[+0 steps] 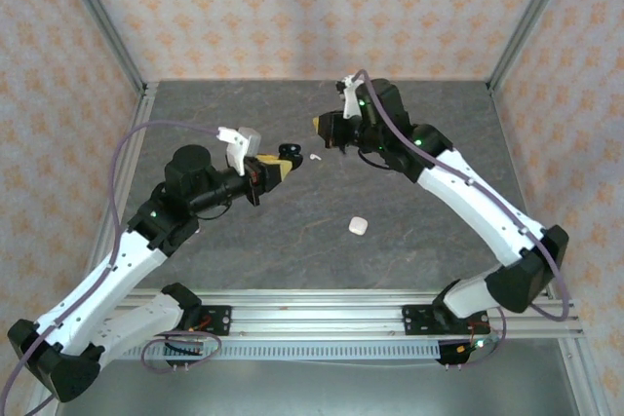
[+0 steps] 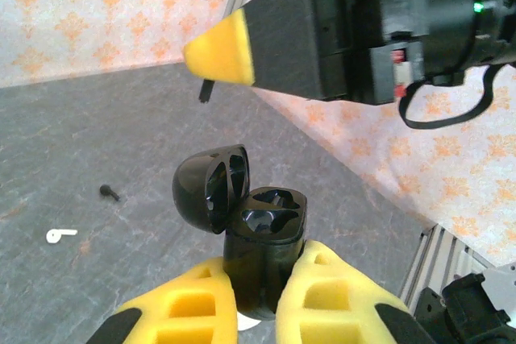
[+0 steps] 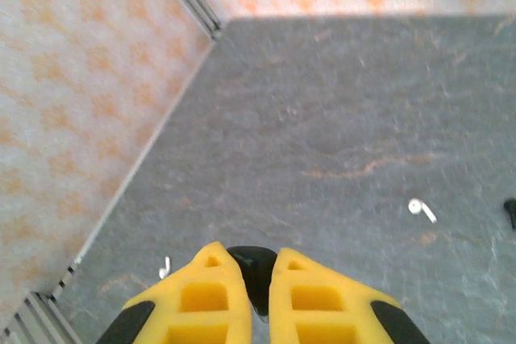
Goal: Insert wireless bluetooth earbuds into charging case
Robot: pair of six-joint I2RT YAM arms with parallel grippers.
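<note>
Holding the black charging case (image 2: 266,227) by its lower body, the left tool (image 2: 266,267) presses its two yellow fingers against both sides of it, above the grey surface (image 2: 97,142). The case stands upright. Its lid (image 2: 211,187) is swung open to the left, and two dark sockets are visible from above.

The right tool (image 3: 251,257) is closed on a black earbud (image 3: 251,273), which is pinched between the yellow fingertips. In the left wrist view this tool hangs above the open case and a little to the left, apart from it, and a thin black end pokes down under its yellow tip. The raised lid is on the same side as that tip.

On the surface below lie a white earbud (image 1: 314,155) and a second black earbud (image 2: 109,192), near each other but not touching. In the top view the white one is between the two tools. A rounded white case (image 1: 358,226) rests closer to the arm bases, well apart from both tools.

The top view gives the layout of the arms and the white case, but the grips are too small there to judge. The left wrist view shows the sockets, and the right wrist view shows the pinch on the earbud. The right wrist view also has a tiny white piece (image 3: 164,266) near the wall, which I cannot identify.
</note>
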